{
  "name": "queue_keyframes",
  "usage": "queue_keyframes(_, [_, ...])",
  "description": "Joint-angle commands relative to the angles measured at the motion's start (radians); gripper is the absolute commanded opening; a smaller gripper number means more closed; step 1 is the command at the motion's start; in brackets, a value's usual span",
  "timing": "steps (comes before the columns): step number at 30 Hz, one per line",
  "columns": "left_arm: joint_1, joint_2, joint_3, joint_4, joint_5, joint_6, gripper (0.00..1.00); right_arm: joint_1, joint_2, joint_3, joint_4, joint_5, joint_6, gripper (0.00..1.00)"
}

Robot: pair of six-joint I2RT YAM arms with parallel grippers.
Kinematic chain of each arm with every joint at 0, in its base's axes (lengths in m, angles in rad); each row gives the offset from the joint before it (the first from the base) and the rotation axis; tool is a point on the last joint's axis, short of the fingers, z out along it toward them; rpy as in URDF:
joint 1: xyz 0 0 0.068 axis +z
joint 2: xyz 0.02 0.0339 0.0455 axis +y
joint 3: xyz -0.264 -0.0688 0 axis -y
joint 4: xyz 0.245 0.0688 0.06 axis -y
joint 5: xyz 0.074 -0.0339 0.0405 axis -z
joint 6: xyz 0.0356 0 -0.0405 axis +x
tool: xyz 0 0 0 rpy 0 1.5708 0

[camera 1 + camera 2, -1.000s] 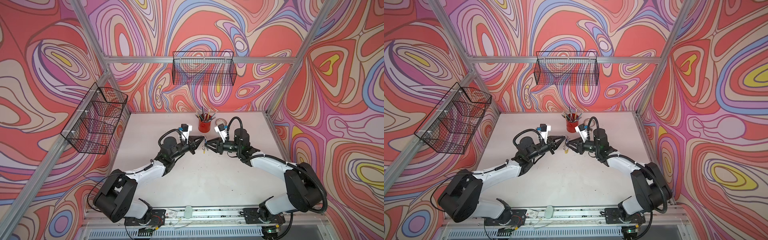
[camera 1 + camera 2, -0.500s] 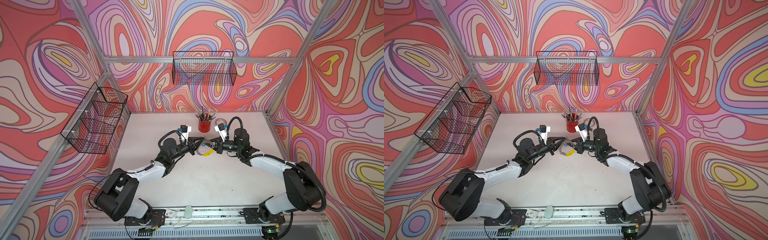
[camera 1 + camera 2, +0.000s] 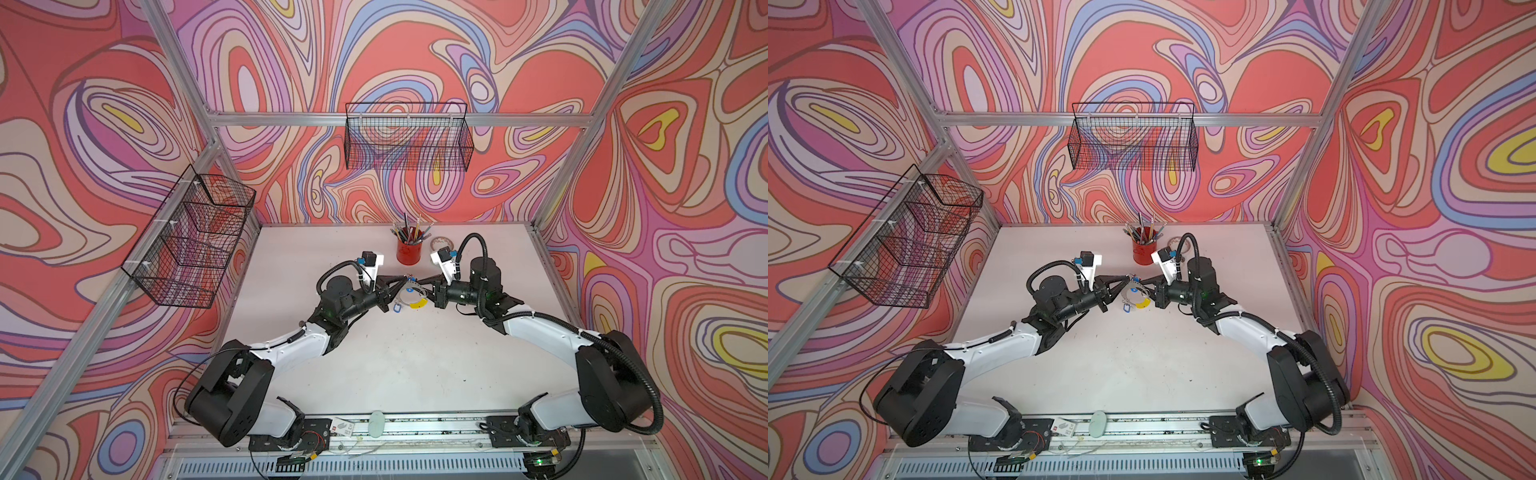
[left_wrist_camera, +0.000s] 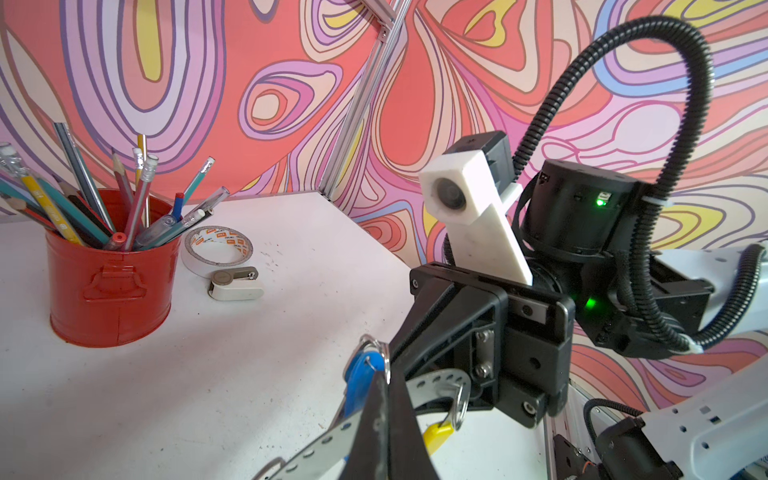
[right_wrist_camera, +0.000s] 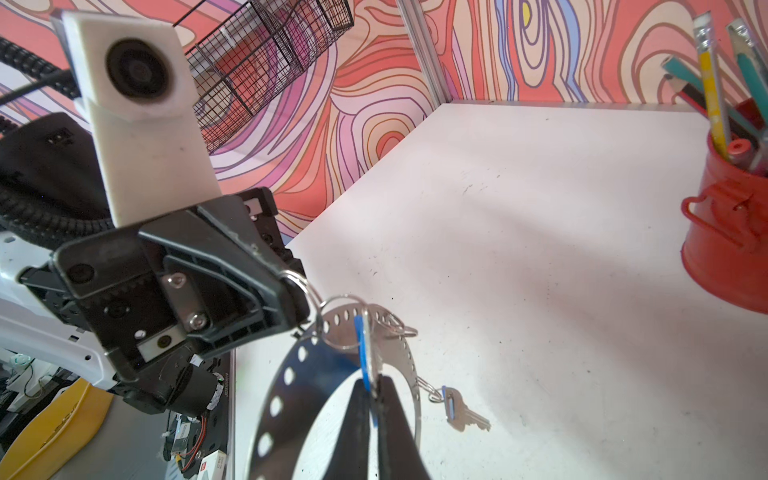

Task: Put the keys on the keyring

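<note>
Both grippers meet tip to tip above the middle of the table. My left gripper [image 3: 402,281] [image 4: 384,376] is shut on the small split ring [image 4: 374,344] of one of the keys, whose blue tag [image 4: 360,376] hangs beside the fingers. My right gripper [image 3: 420,286] [image 5: 376,384] is shut on that same key [image 5: 366,361] at its blue-tagged head. The keyring [image 3: 409,297] [image 5: 286,374], a perforated silver hoop with a yellow segment [image 3: 1142,305], hangs around and below the fingertips. A second key [image 5: 461,411] [image 3: 396,308] dangles from the hoop on a wire loop. Whether the held split ring is threaded on the hoop is unclear.
A red cup of pencils [image 3: 409,251] stands just behind the grippers, with a tape roll [image 4: 218,249] and a small white gadget [image 4: 235,284] beside it. Wire baskets hang on the back wall [image 3: 409,143] and the left wall [image 3: 191,237].
My right gripper's jaws have closed on the key. The hoop, hardly visible between the tips a second ago, now hangs in plain sight below them.
</note>
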Motion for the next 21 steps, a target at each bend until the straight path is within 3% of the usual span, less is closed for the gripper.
queue_keyframes(1, [0.005,-0.030,0.017,-0.036,0.059,0.057,0.00,0.000,-0.031,0.003,-0.032,0.033,-0.041,0.00])
queue_keyframes(10, [0.005,-0.032,0.057,-0.137,0.136,0.161,0.00,0.001,-0.045,0.019,-0.074,0.023,-0.057,0.00])
queue_keyframes(21, [0.005,-0.071,0.171,-0.467,0.228,0.518,0.00,0.001,-0.059,0.053,-0.172,0.014,-0.093,0.00])
